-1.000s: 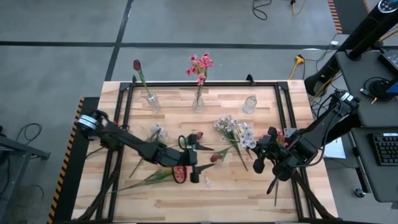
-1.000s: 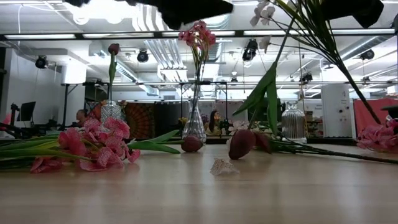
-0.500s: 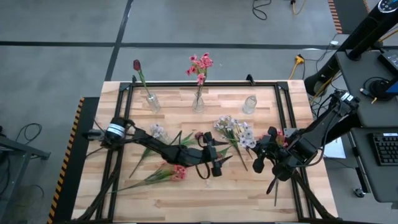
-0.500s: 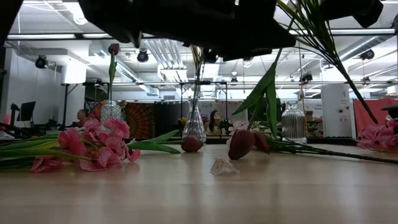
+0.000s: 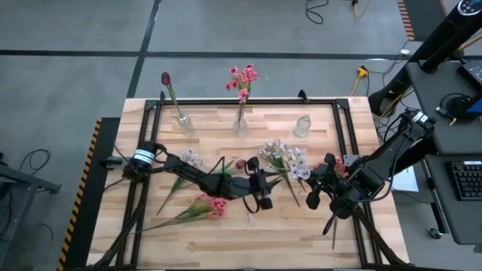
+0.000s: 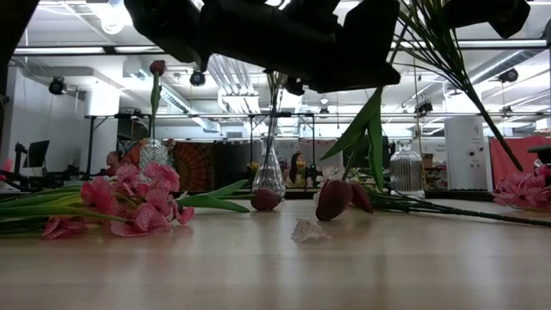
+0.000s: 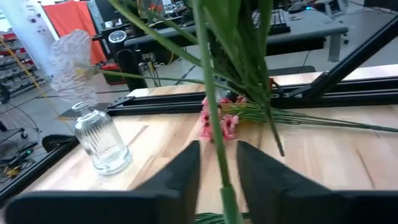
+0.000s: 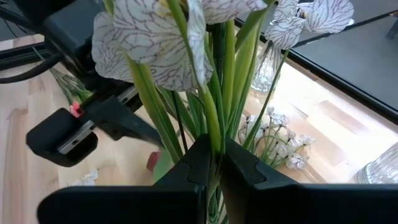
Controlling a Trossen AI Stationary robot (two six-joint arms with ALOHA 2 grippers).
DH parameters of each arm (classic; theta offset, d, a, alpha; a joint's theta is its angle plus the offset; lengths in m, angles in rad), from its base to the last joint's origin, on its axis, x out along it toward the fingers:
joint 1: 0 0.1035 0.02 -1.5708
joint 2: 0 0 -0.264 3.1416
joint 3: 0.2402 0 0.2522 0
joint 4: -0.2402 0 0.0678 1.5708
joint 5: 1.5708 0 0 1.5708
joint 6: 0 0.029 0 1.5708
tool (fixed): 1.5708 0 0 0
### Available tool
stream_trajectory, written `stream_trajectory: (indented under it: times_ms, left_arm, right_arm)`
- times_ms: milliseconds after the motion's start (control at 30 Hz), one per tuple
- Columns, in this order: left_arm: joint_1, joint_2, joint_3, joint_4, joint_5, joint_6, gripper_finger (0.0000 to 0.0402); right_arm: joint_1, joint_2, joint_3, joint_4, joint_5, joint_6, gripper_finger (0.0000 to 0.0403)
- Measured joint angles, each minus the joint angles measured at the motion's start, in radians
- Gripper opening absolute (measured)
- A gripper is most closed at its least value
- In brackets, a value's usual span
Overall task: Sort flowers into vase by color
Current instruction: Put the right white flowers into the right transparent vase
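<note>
Mid-table, your left gripper [image 5: 262, 197] now sits over the dark red tulip buds [image 5: 242, 164], further toward the right edge than a second ago, when it hung above the pink blooms [image 5: 213, 205] near the front edge. Its fingers [image 7: 180, 174] have drawn in from wide and are now closing around a green stem [image 7: 214, 134] that runs up between them in the left wrist view.

Your right gripper [image 5: 315, 197] has not shifted: near the table's right edge, jaws closed on the stems of a white-lavender spray [image 8: 163, 43] raised off the wood.

No readable writing or labels anywhere.

Count, from above: three glass vases along the back edge. Left vase [image 5: 184, 123] holds one dark red tulip [image 5: 166, 78]; middle vase [image 5: 240, 125] holds one pink cluster [image 5: 242, 78]; right vase [image 5: 302, 126] holds nothing. Loose on the table [image 5: 294, 233]: one pink stem at front left, one small pale spray [image 5: 190, 159] left of centre. Red buds partly hidden by the arm; low view shows two [image 6: 334, 198].
</note>
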Motion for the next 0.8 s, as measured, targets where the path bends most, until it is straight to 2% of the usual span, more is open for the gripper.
stream_trajectory:
  times_ms: [100,167,433,800]
  left_arm:
    - [0.001,0.000,0.000,0.000,-0.001,0.000,0.0022]
    - [0.002,0.000,0.001,0.000,-0.004,0.000,0.0007]
    - [0.002,-0.001,-0.002,0.001,-0.013,-0.001,0.0010]
    - [0.002,-0.001,-0.006,-0.039,-0.013,-0.015,0.0002]
  right_arm:
    - [0.000,0.000,0.000,0.000,0.000,0.000,0.0018]
    - [0.000,0.000,0.007,-0.004,-0.001,-0.001,0.0018]
    - [0.000,0.000,0.128,-0.001,0.000,-0.086,0.0018]
    - [0.000,0.000,0.364,-0.012,0.000,-0.334,0.0018]
